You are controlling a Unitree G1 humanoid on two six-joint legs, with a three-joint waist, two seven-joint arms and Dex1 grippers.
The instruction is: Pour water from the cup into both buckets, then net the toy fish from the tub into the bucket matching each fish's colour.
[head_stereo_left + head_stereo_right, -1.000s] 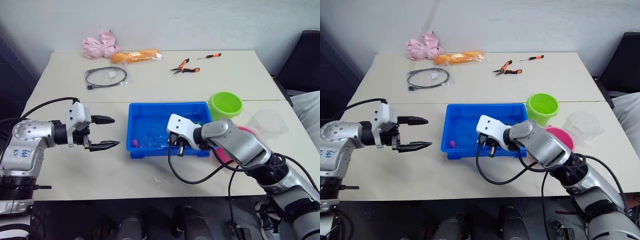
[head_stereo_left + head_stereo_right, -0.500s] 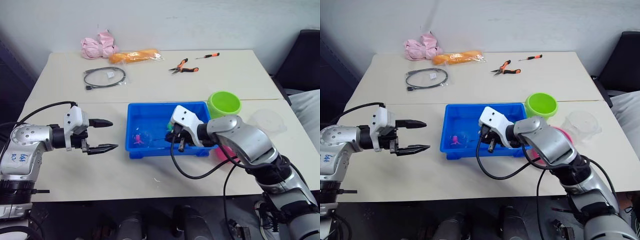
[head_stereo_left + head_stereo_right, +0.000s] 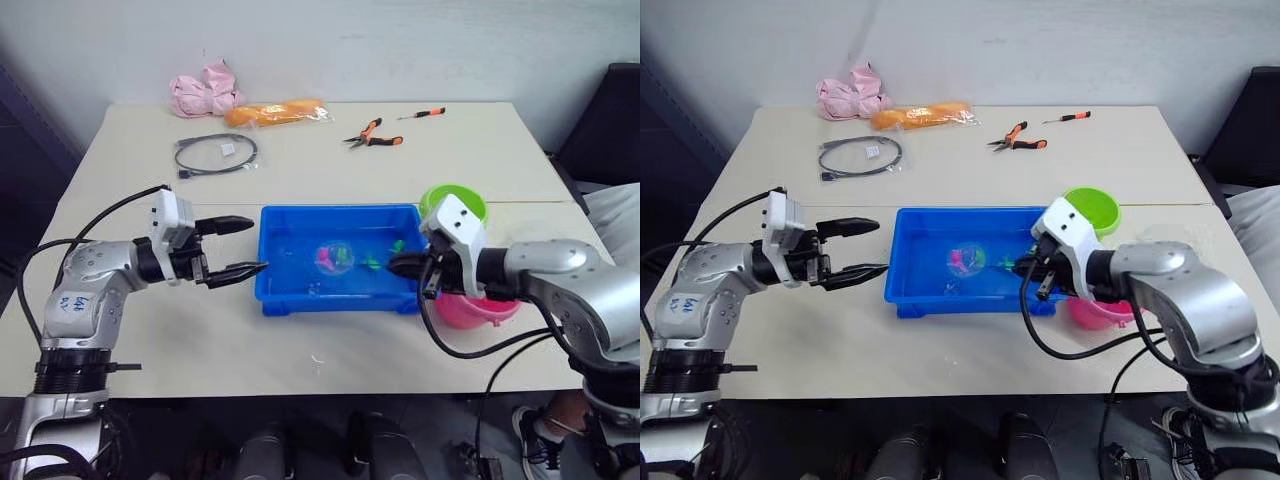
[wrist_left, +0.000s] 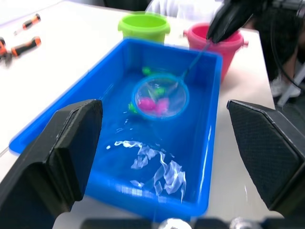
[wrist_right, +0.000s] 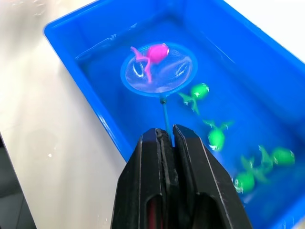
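Right wrist view is showing you the blue tub (image 5: 71,36) filling the frame; your right gripper (image 5: 167,138) is clamping the net (image 5: 158,69) handle, pink fish (image 5: 156,51) netted centre-top, while your left gripper (image 3: 243,246) is gaping beside the tub.

Blue handwritten marks stand on the silver upper part of the left arm (image 3: 82,300), near the bend towards the gripper. They look like a short row of digits or letters, but the strokes are too small and faint to read with any confidence. A small white tag (image 3: 226,149) lies inside the cable coil at the far side of the table; any print on it is too small to make out.
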